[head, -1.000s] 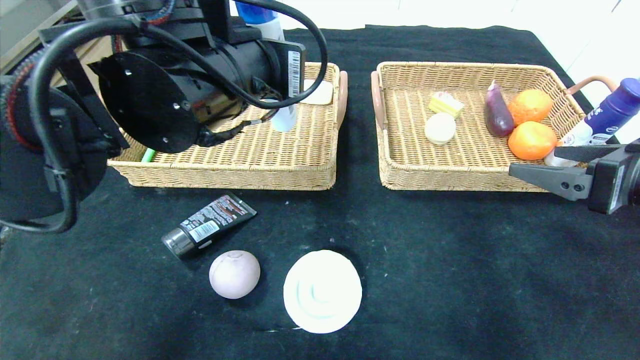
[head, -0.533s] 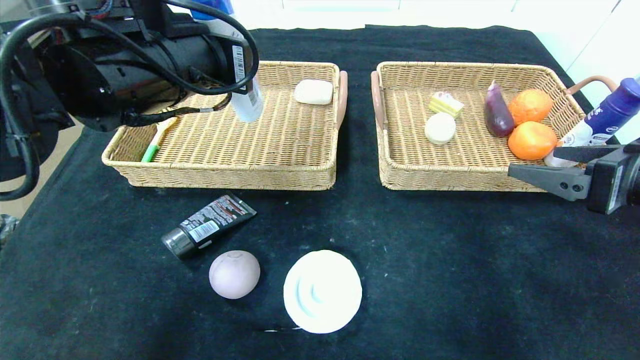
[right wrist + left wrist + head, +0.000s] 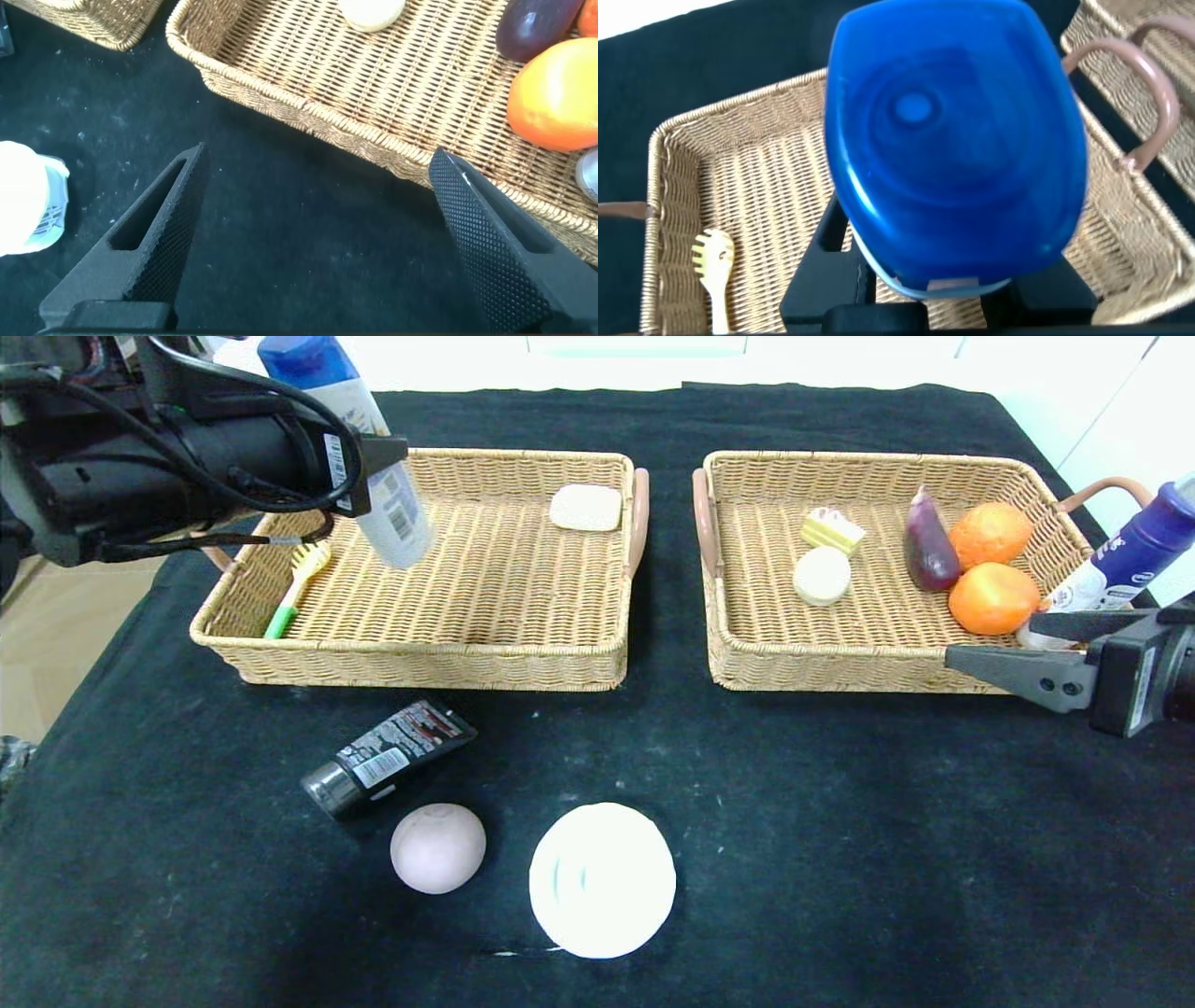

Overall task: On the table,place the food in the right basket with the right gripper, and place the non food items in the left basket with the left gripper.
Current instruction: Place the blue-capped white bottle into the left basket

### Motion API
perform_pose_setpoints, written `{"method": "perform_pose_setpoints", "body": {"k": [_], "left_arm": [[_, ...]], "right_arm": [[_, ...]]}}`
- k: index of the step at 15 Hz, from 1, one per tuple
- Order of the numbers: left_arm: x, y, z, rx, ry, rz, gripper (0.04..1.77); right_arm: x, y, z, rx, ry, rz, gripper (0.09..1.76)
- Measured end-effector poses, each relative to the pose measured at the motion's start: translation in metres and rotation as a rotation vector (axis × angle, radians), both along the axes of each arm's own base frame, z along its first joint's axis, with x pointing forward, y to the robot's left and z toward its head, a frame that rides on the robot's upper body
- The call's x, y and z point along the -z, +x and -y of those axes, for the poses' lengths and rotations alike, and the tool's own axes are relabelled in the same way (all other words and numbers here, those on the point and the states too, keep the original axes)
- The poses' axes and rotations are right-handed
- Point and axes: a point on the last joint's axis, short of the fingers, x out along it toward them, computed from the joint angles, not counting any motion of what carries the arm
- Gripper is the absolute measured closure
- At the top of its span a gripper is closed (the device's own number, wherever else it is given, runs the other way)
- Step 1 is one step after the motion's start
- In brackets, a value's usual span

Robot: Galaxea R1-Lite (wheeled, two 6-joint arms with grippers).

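Note:
My left gripper [image 3: 378,455] is shut on the white bottle with the blue cap [image 3: 359,448], which hangs tilted above the left basket [image 3: 420,665]. In the left wrist view the blue cap [image 3: 957,140] hides most of the gripper [image 3: 938,299]. On the black table lie the black tube [image 3: 387,758], the pinkish bun [image 3: 438,848] and the round white dish [image 3: 602,879]. The cake slice [image 3: 832,530] and the cream bun [image 3: 822,575] sit in the right basket [image 3: 840,667]. My right gripper [image 3: 1013,644] stands open and empty by that basket's front right corner.
The right basket also holds a purple eggplant [image 3: 929,551] and two oranges [image 3: 993,598]; a dark-blue-capped bottle [image 3: 1120,560] leans at its right end. A white block [image 3: 585,508] and a green-handled pasta fork lie in the left basket.
My left arm has swung left and back with the bottle, uncovering the left basket's floor and the pasta fork. The right arm has not moved.

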Motion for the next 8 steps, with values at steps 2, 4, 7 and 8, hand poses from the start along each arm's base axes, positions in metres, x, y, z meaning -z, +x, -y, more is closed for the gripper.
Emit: {"method": "perform_pose_setpoints", "body": {"k": [2,4,7,8], "left_arm": [[0.001,0.005,-0.016,-0.006,0.006,-0.011,1.17],[0.0,0.009,-0.026,-0.032,0.009,-0.04,1.17],[-0.005,0.015,-0.039,-0.038,0.009,-0.027,1.17],[-0.005,0.017,-0.044,-0.037,0.01,-0.026,1.17]], "right_arm": [[0.001,0.001,0.0,0.0,-0.001,-0.005,0.14],[0.002,0.002,0.0,0.0,-0.002,-0.008,0.14],[0.002,0.003,0.0,0.001,-0.002,-0.009,0.14],[0.002,0.003,0.0,0.001,-0.002,-0.009,0.14]]}}
